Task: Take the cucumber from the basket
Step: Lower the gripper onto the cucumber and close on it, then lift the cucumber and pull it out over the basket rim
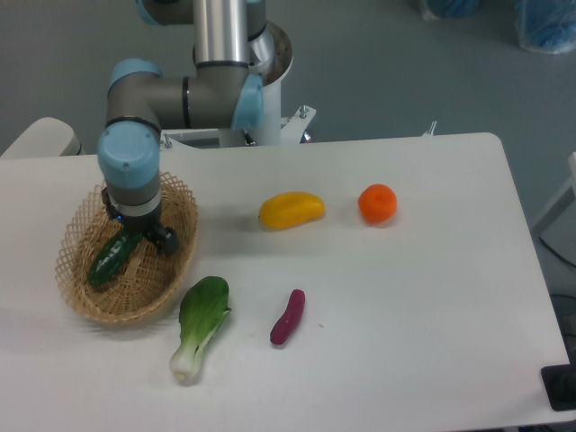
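Left side of frame: oval, shallow wicker basket of tan woven straw [85,301] sits on the white table [423,297], near the table's left edge. Inside it lies the dark green, glossy, elongated cucumber [108,259], tilted on a diagonal, lower end toward the basket's left, upper end toward the centre.

Grey-and-blue robot arm [171,99] comes in from the top of frame, bends left, then drops straight down into the basket. Its black two-finger gripper [137,236] sits low over the cucumber's upper end. One dark finger shows to the right of the cucumber, close beside it; the other is hidden under the wrist. Cannot tell how wide the gripper stands or whether it touches the cucumber.

Just below and right of the basket: leafy green-and-white bok choy [200,326], leaves up, white stalk end toward the lower frame, close to the basket rim. Right of that, apart from it, a small purple elongated vegetable [288,317], slightly tilted.

Centre of frame: yellow, rounded oblong fruit [291,210], lying crosswise. Just to its right, a round orange fruit [377,203], not touching it.
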`<control>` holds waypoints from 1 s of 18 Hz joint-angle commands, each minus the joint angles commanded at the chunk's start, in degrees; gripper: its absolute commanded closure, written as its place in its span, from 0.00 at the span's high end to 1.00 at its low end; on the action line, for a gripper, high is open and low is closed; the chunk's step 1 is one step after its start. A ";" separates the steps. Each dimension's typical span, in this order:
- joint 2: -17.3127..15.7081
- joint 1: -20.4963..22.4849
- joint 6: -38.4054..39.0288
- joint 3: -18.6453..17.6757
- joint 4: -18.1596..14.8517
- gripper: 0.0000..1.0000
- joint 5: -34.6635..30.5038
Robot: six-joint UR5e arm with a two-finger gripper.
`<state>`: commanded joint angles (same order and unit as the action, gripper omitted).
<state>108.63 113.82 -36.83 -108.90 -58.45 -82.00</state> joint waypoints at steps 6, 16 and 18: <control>1.76 -1.58 4.13 0.17 1.67 1.00 -0.44; 2.55 -2.29 9.85 1.40 1.59 0.22 -0.35; 2.46 -2.29 10.02 2.10 1.58 0.21 -0.35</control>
<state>111.09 111.53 -26.81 -106.79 -56.87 -82.35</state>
